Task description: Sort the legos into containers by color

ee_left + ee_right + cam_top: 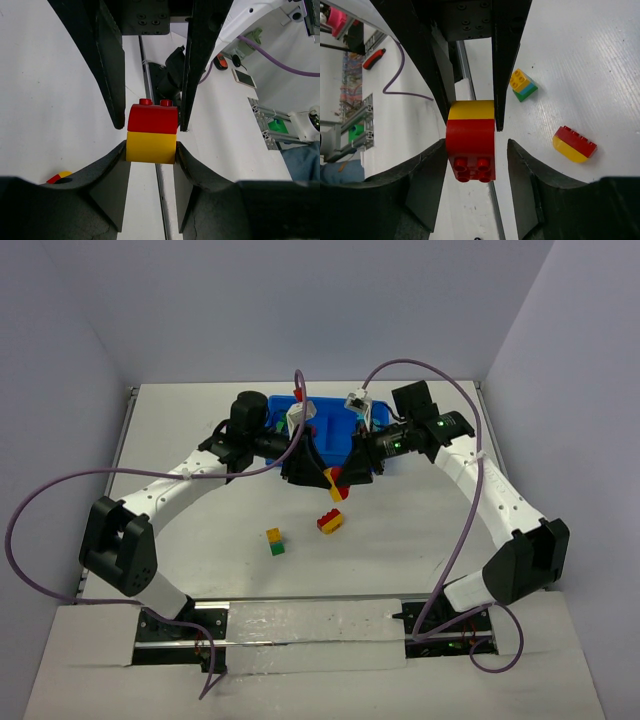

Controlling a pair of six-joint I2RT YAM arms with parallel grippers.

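Both arms reach inward and meet at 6 o'clock of the bright blue plastic tray (278, 405). Left gripper (150, 150), in from 9 o'clock, clamps the red-and-yellow plastic brick pair (335, 481) by its yellow half. Right gripper (476, 143), in from 3 o'clock, straddles the red half with its jaws slack.

Looked like a robotics lab test cell: white bench (200, 540) boxed in by plain blank walls (300, 300), left arm (170, 485) and right arm (490, 490) bolted at its near edge, purple cables (30, 510) looped loose. Beyond the bench sat aluminium extrusion framing (262, 125), a phone (244, 77) and a red-and-black hand tool (374, 57) on a neighbouring surface
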